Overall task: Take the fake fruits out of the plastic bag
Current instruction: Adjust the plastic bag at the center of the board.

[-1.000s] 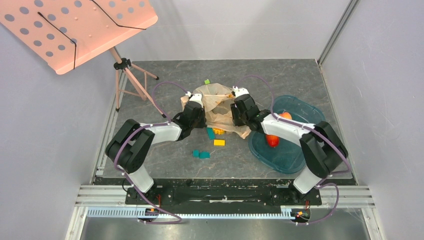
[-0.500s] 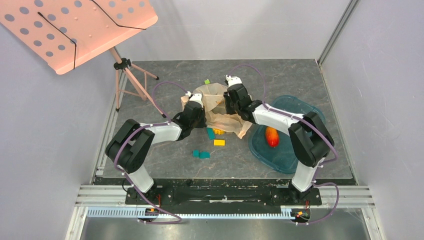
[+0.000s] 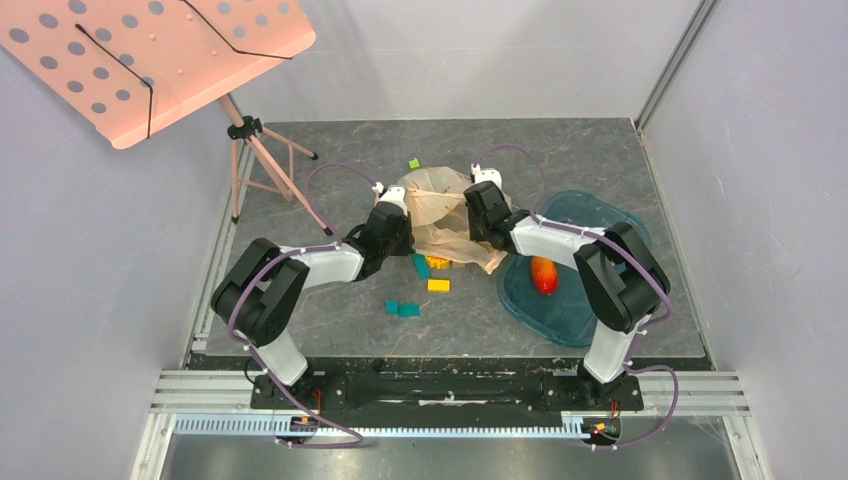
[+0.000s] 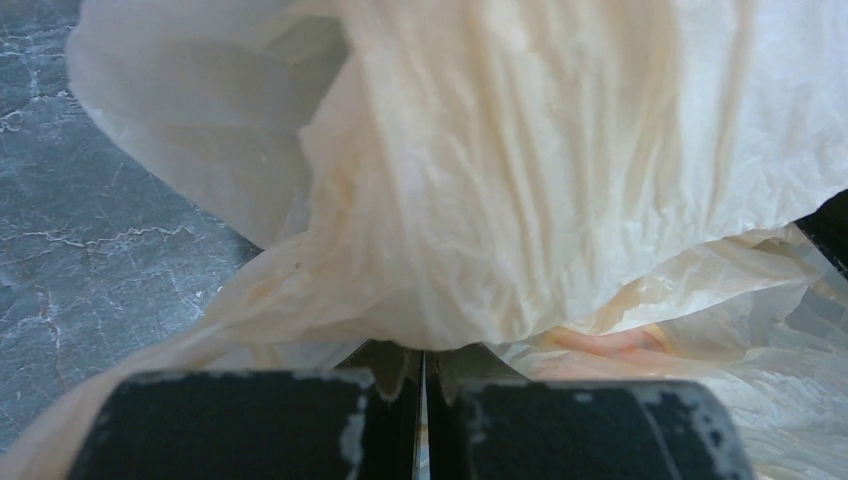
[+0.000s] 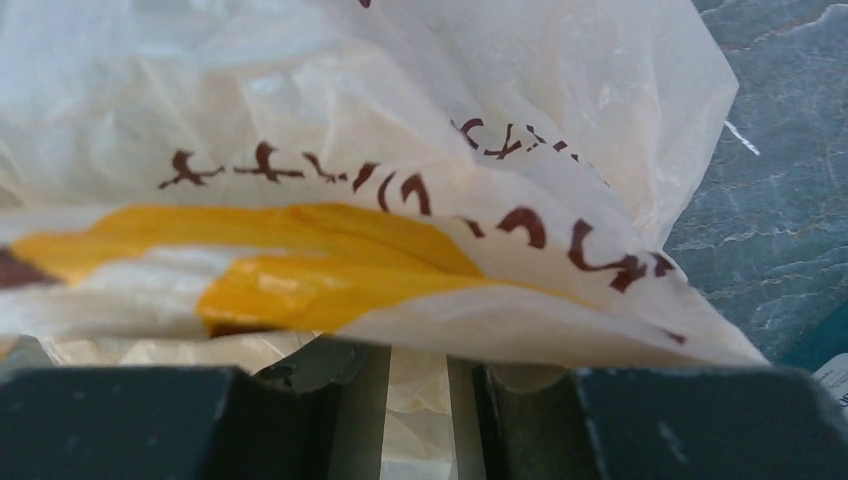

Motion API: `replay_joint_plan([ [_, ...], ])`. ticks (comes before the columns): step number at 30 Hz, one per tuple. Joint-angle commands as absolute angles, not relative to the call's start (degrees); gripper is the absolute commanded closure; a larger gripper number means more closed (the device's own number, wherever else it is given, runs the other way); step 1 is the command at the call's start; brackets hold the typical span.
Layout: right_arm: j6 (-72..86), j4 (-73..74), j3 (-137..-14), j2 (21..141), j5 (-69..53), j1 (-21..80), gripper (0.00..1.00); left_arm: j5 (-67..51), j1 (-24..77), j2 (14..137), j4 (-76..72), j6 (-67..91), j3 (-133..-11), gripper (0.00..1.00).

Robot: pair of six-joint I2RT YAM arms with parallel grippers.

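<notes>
You are pinching the crinkly translucent peach-beige plastic bag [image 3: 440,215] from the left side only. Your left jaws are pressing fully together on a gathered fold at the bag's left edge, and the film is billowing up and over them in the left wrist view. Your right jaws are standing at a narrow gap on the bag's far right part. They are holding nothing between them, while a printed panel with a yellow patch and brown lettering is draping across them.

The bag is lying crumpled on the dark grey marbled worktop [image 3: 330,310]. Its long axis is running from its far left down to its near right corner, which is reaching the rim of the teal transparent oval tray [image 3: 600,215].

The glossy orange-red oval toy fruit [image 3: 543,273] is lying outside the bag, inside that tray, just right of the bag's near right corner. Its long axis is pointing near-to-far, with the redder end towards you.

A teal building block [image 3: 422,266] and a yellow block [image 3: 438,285] are sitting just off the bag's near edge. Two more teal blocks [image 3: 403,309] are sitting a little nearer to you. A small green block [image 3: 414,163] is sitting just beyond the bag's far edge.
</notes>
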State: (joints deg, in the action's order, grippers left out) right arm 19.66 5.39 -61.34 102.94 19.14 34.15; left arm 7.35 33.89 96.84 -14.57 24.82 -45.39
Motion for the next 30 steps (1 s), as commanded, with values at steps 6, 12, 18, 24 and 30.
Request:
replay_joint_plan([
  [6, 21.2, 8.5, -62.6, 106.1, 18.6, 31.8, 0.66, 7.4, 33.8, 96.8, -14.8, 25.7, -47.0, 0.98],
  [12, 20.1, 10.0, -63.8, 107.9, 16.9, 31.2, 0.58, 7.4, 33.7, 96.8, -14.7, 25.8, -47.0, 0.98],
  [18, 15.5, 5.1, -63.6, 105.6, 11.4, 31.2, 0.38, 7.2, 33.7, 96.8, -14.7, 25.8, -47.1, 0.98],
  [24, 12.7, -0.8, -62.2, 101.4, 7.5, 31.2, 0.29, 7.1, 33.7, 93.5, -15.9, 25.9, -45.4, 0.98],
  [30, 13.6, -6.9, -59.9, 99.2, 3.6, 31.2, 0.27, 6.8, 33.7, 86.3, -17.3, 26.1, -42.9, 0.98],
])
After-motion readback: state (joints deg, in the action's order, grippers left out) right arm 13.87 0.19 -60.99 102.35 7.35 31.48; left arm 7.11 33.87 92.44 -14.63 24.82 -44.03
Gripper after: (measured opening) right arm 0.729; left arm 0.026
